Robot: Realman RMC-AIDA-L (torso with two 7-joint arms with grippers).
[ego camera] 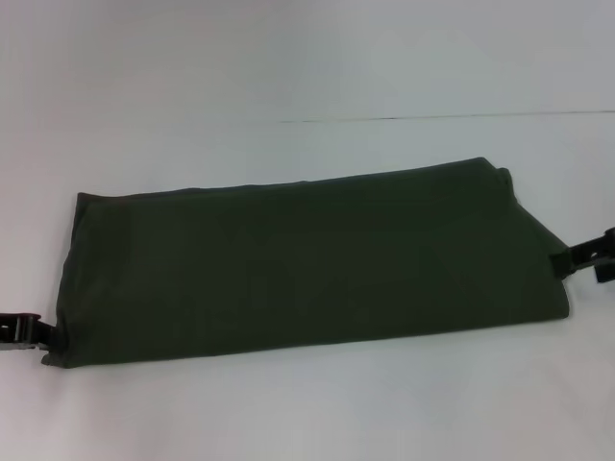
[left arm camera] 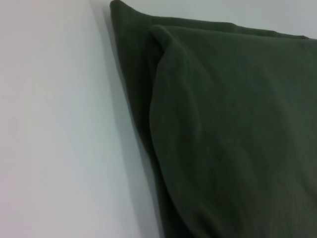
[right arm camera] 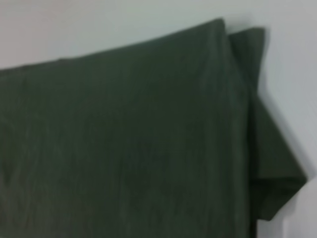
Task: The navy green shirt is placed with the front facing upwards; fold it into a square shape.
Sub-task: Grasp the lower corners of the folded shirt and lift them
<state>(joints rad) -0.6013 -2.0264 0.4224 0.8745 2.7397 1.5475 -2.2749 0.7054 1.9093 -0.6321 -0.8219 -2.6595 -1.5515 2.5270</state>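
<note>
- One navy green shirt (ego camera: 307, 259), folded into a long band on the table (ego camera: 307, 58); the wrist views show stacked layers at its ends.
- One white table.
- Two grippers: the left gripper (ego camera: 21, 331) at one end of the band, the right gripper (ego camera: 591, 254) at the other, each only partly in view.

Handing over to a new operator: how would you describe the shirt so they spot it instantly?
On the white table, the navy green shirt lies as a long dark olive band. The left claw and right claw sit at its ends; no print shows.
</note>
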